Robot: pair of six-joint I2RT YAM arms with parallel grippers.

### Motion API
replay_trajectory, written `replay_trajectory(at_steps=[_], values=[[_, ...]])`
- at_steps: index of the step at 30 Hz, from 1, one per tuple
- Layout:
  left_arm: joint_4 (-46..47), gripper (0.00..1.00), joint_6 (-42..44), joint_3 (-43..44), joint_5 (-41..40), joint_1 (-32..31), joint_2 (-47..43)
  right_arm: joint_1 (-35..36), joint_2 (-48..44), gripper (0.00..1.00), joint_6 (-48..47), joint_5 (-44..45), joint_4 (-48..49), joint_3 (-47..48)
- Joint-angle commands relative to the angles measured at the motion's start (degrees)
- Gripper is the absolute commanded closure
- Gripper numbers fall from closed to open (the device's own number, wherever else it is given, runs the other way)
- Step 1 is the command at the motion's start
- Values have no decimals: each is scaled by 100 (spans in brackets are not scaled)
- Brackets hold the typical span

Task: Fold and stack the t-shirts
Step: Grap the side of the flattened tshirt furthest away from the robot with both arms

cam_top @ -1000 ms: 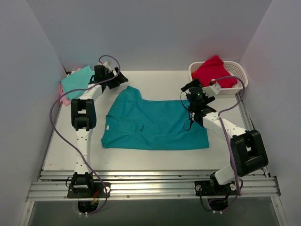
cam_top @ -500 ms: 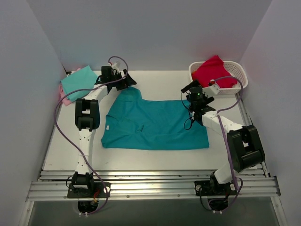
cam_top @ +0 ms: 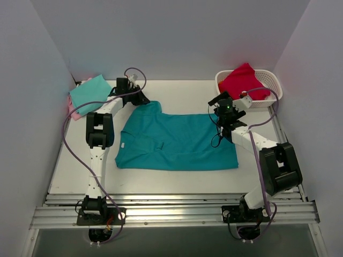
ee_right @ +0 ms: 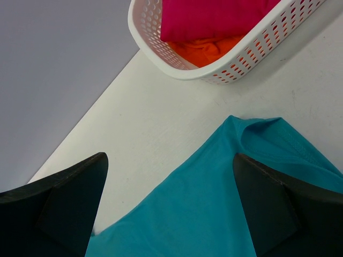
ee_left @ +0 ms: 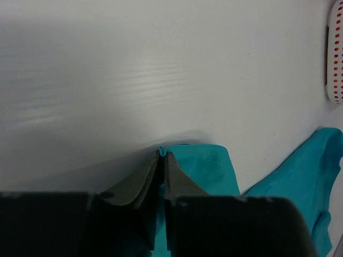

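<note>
The deep teal t-shirt (cam_top: 177,142) lies spread flat mid-table, neck to the left. My left gripper (cam_top: 142,99) is at its far-left sleeve, shut on the sleeve's edge; the left wrist view shows the jaws (ee_left: 162,155) pressed together with a sliver of teal cloth (ee_left: 206,171) pinched at the tips. My right gripper (cam_top: 218,104) hovers open over the shirt's far-right corner, teal cloth (ee_right: 214,214) lying between its wide-apart fingers (ee_right: 170,158). A mint-green t-shirt (cam_top: 88,92) lies folded at the far left on top of a pink one (cam_top: 73,111).
A white perforated basket (cam_top: 269,80) stands at the far right corner holding a magenta-red cloth (ee_right: 209,16) over an orange one (ee_right: 214,49). Its rim (ee_left: 335,59) also shows in the left wrist view. Walls close in the table's left, back and right sides.
My left gripper swung right from beside the mint-green shirt to the teal sleeve and shut on its edge. The right arm has hardly moved.
</note>
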Motion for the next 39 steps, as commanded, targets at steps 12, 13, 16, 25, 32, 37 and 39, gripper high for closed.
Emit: replay_trajectory(at_steps=[12, 13, 16, 25, 32, 37, 39], values=[[114, 98, 35, -598, -421, -14, -216, -137, 79, 2, -32, 279, -32, -172], [289, 98, 0, -721, -439, -14, -277, -137, 201, 1, -58, 297, -41, -137], [501, 98, -36, -1178, -658, 4, -628, -181, 622, 0, -181, 253, -129, 109], [686, 98, 43, -1627, -606, 56, -1183, -313, 1915, 0, -278, -55, -419, 1199], [845, 98, -18, -1777, -510, 109, -1165, -436, 2268, 0, -322, -37, -498, 1481], [888, 98, -18, -1803, -483, 109, -1183, -532, 2321, 14, -348, -55, -454, 1446], [915, 98, -18, -1821, -466, 127, -1192, -576, 2268, 37, -340, -107, -314, 1314]])
